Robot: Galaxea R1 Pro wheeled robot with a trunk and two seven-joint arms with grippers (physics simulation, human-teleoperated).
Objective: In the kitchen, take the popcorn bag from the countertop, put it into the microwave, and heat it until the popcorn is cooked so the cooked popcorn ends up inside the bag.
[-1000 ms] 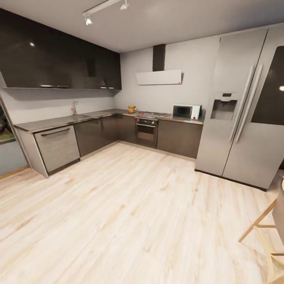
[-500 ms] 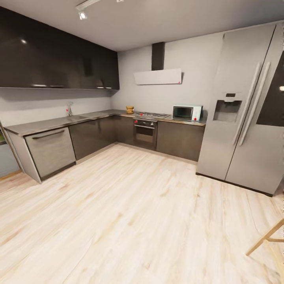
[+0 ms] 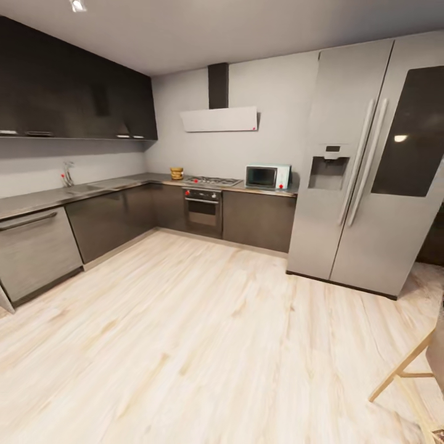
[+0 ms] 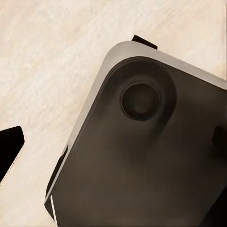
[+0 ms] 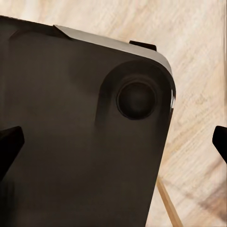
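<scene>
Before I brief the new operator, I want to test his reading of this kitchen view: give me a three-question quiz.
1. True or false: the microwave sits between the hob and the fridge.
2. The popcorn bag rests on: A) the floor, B) the countertop, C) the fridge.
3. What hangs on the wall above the hob?

Key: 1 true; 2 B; 3 the white slanted hood.

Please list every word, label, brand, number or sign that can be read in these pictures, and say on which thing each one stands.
None can be read.
The microwave: its white panel shows red marks, no legible text.
The fridge: the small dark display above its dispenser is too blurred to read.
The oven: red knob marks, no letters.
</scene>
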